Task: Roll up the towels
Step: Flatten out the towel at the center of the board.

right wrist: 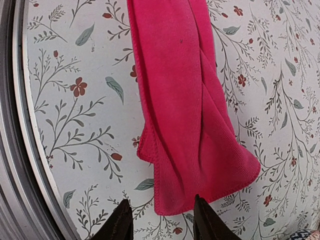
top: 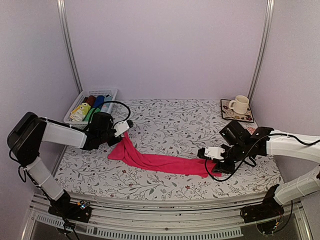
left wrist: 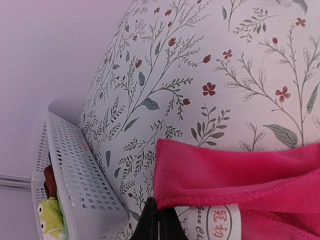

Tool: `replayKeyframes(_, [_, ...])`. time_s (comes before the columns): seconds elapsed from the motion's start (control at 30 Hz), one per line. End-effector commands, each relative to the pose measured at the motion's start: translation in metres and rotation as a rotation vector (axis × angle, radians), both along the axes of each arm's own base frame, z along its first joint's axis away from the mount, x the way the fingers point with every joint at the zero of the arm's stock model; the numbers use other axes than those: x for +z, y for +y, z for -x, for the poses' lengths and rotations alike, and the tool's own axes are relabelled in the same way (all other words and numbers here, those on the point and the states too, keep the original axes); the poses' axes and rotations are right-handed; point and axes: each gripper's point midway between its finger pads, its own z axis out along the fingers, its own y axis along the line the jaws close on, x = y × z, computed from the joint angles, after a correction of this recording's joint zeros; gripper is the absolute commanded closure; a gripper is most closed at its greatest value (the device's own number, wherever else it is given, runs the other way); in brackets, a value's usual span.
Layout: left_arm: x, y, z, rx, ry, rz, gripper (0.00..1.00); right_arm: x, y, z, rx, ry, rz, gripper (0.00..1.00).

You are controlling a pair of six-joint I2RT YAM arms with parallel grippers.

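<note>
Pink towel (top: 160, 162) front and centre, drawn out in a long crumpled band across the floral counter (top: 170, 125), running from the left claw (top: 126, 128) down to the right claw (top: 206, 154). Left claw is pinched fully shut on the towel's upper corner, right by the sewn label (left wrist: 220, 222), and that corner hangs lifted off the counter. Right claw stands partly apart, not closed, with the towel's end edge lying flat on the counter below its tips, and nothing gripped there as far as I can see. This is soft, light cloth: I'd expect it to flop, bunch and sag wherever it isn't held, so the hemmed corners look like the places to pinch, and a roll will want some tension to come out tight. Now the count: one pink towel out on the counter, and one lime-yellow patterned towel (top: 79, 112) tucked in the white basket (top: 107, 91) back left, alongside at least three other rolls (top: 95, 102), dark red, blue and green. One cream mug (top: 240, 104) sits on one patterned mat (top: 235, 117) back right. Two arms, two claws.
</note>
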Motion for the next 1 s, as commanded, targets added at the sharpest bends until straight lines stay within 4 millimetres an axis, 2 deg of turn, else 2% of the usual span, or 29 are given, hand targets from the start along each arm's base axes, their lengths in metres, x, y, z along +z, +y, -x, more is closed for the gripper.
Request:
replayKeyframes(0.0, [0.014,-0.006,0.005,0.003,0.018,0.059,1.00,-0.010,-0.010,0.013,0.020,0.019,0.060,0.59])
replayKeyframes(0.27, [0.017,-0.008,0.001,0.019,0.058,0.059,1.00,-0.032,-0.025,0.024,0.020,0.024,0.153,0.60])
replayKeyframes(0.47, [0.032,-0.010,-0.008,0.057,0.058,0.095,1.00,-0.043,-0.038,0.012,-0.018,-0.055,0.228,0.64])
replayKeyframes(0.6, [0.033,-0.009,-0.012,0.082,0.080,0.096,1.00,-0.050,-0.038,0.004,-0.039,-0.076,0.244,0.64])
replayKeyframes(0.77, [0.037,-0.009,-0.012,0.093,0.077,0.110,1.00,-0.055,-0.033,-0.007,-0.067,-0.110,0.264,0.70])
replayKeyframes(0.97, [0.038,-0.008,-0.012,0.098,0.076,0.108,1.00,-0.062,-0.026,-0.003,-0.054,-0.101,0.271,0.70])
